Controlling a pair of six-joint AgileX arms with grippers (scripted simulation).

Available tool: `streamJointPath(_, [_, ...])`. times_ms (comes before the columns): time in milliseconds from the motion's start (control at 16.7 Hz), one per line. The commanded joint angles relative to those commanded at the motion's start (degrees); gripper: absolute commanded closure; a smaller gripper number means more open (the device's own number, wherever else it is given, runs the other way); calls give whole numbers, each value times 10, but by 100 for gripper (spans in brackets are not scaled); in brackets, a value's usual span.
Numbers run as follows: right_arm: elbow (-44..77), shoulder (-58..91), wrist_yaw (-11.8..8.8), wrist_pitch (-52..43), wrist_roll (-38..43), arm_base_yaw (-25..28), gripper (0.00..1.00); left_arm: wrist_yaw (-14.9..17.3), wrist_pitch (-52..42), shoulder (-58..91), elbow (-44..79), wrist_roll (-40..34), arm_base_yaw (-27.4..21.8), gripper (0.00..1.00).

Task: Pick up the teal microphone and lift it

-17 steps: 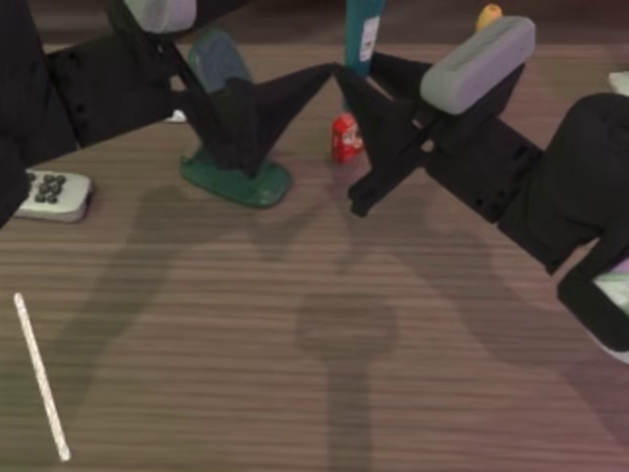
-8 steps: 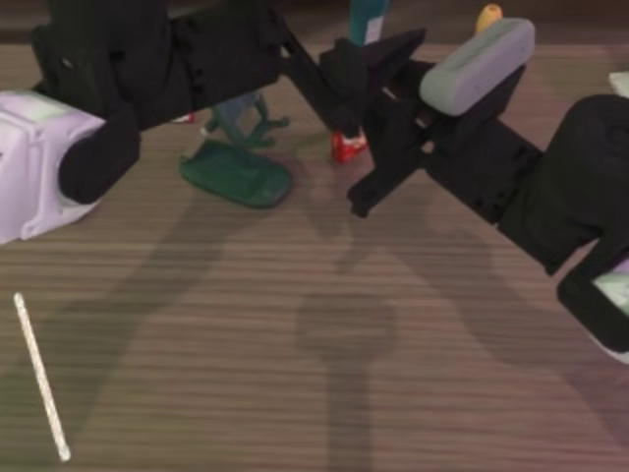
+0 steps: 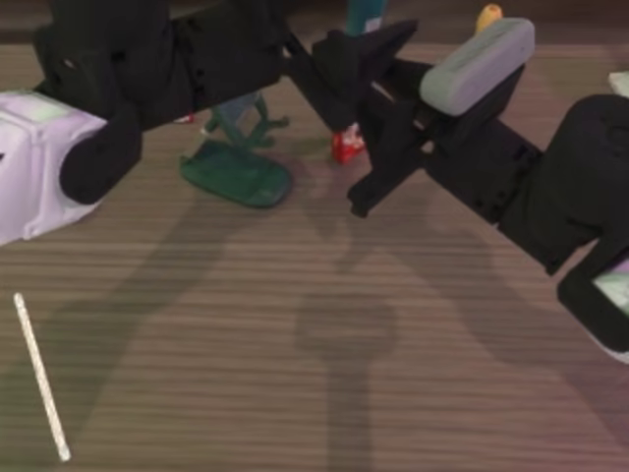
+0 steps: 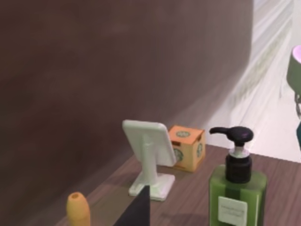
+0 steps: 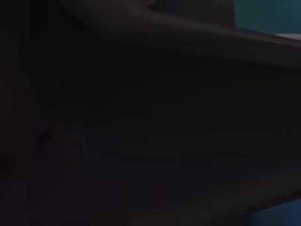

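Observation:
The teal microphone [image 3: 365, 14] stands upright at the back of the table, and only the upper part of its handle shows in the top view. Its pale rounded head [image 4: 296, 70] sits at the edge of the left wrist view. My right gripper [image 3: 369, 87] reaches in from the right and is shut on the handle lower down; that grip is now covered from above. My left gripper [image 3: 344, 57] is open and lies across the right one, just beside the handle. One dark finger [image 4: 136, 209] shows in the left wrist view. The right wrist view is dark.
A dark green phone stand [image 3: 236, 175] and a small red cap [image 3: 344, 147] sit under the arms. A thin white stick [image 3: 39, 379] lies front left. Farther back stand a white stand [image 4: 148, 150], an orange box [image 4: 187, 147] and a green pump bottle [image 4: 237, 188].
My left arm has swung in from the left with its wrist turned over, bringing its gripper over the right gripper beside the microphone. The right arm has held still.

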Motion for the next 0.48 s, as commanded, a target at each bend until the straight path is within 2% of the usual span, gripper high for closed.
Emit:
streamJointPath(420, [0,0,0,0,0,0,100,0,0,0,0,0,0,98])
streamJointPath(480, [0,0,0,0,0,0,100,0,0,0,0,0,0,100])
